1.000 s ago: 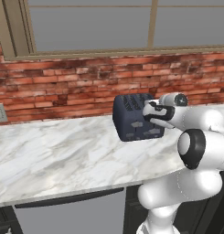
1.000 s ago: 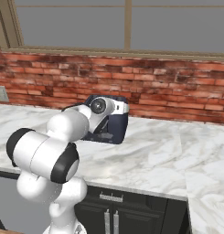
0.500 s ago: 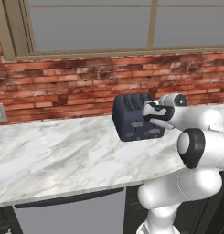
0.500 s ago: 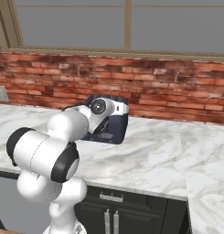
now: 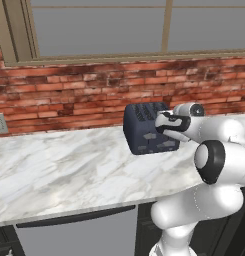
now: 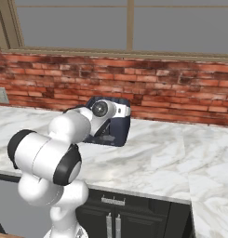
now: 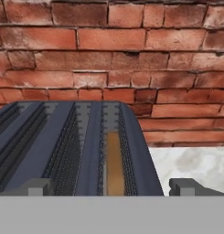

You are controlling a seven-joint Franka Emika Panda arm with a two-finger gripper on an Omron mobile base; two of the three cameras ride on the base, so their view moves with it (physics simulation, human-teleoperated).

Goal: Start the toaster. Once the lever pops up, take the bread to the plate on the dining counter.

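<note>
I have the end effector brought in low at the near end of the toaster, looking straight down the length of its slots toward the brick wall. Its fingers stand as wide apart as they go and hold nothing; one tip sits over the toaster's top on one side, the other hangs off past its outer edge above the tabletop. The toaster stands on the marbled tabletop close against the wall, under the window.

The bread sits down inside the slot nearest the toaster's edge, a tan strip between the wire guides, just ahead of the end effector and between its tips. I judge I'm parked here because the lever end is close by; I cannot see the lever itself.
</note>
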